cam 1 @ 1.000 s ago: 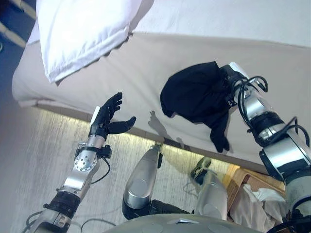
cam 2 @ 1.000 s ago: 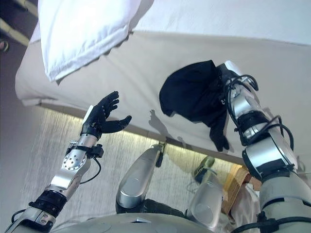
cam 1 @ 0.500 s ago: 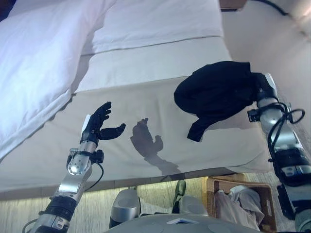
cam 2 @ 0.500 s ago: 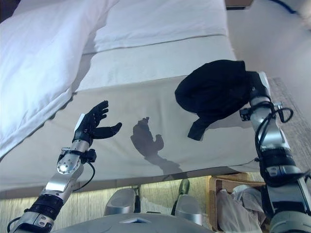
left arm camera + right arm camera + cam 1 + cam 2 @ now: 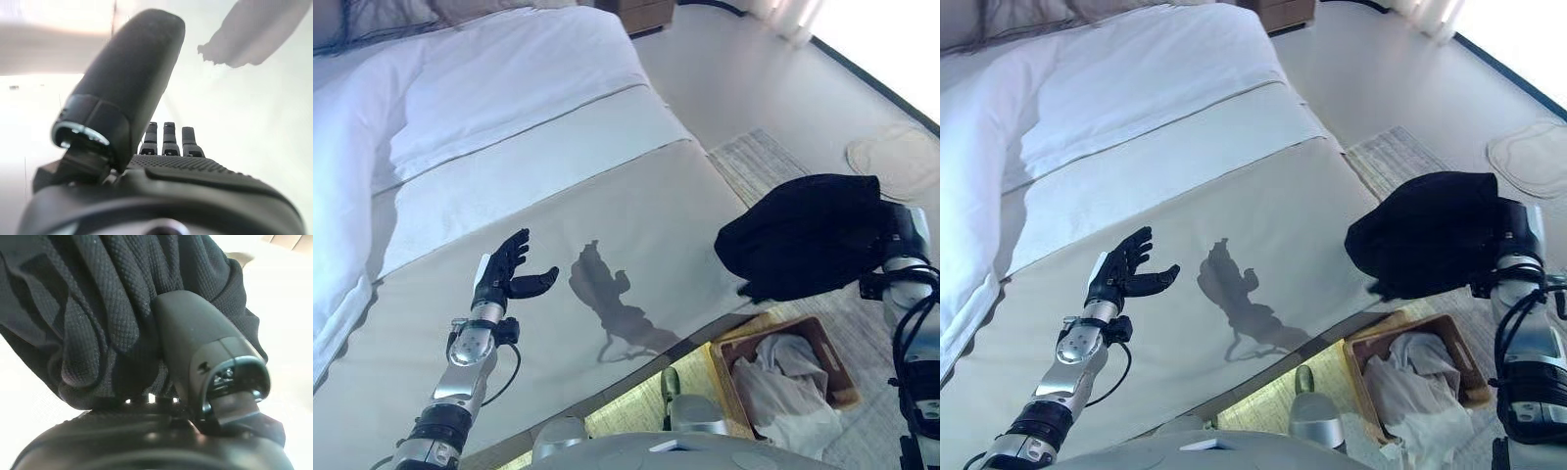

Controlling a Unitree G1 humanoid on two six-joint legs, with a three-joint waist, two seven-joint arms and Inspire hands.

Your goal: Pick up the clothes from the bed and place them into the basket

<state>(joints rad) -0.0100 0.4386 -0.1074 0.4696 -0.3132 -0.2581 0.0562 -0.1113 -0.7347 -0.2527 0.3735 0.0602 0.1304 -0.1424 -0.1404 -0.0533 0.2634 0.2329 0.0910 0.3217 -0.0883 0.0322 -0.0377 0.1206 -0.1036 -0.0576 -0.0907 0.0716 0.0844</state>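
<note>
My right hand [image 5: 899, 233] is shut on a black garment [image 5: 803, 235] and holds it in the air past the bed's right edge, above and a little beyond the wooden basket [image 5: 829, 348]. The right wrist view shows my thumb [image 5: 195, 338] pressed into the black cloth [image 5: 88, 308]. The basket stands on the floor by the bed's corner and holds white clothes [image 5: 778, 384]. My left hand [image 5: 504, 274] is open and empty, raised over the beige bed cover [image 5: 607, 235]; its fingers [image 5: 168, 139] are straight in the left wrist view.
The bed has white sheets [image 5: 509, 88] and a white pillow [image 5: 337, 196] at the left. A striped rug [image 5: 759, 162] and a round mat [image 5: 896, 157] lie on the floor to the right of the bed.
The camera has swung to the right. My right hand has carried the black garment off the bed and over the floor near the basket. My left hand stays open over the bed.
</note>
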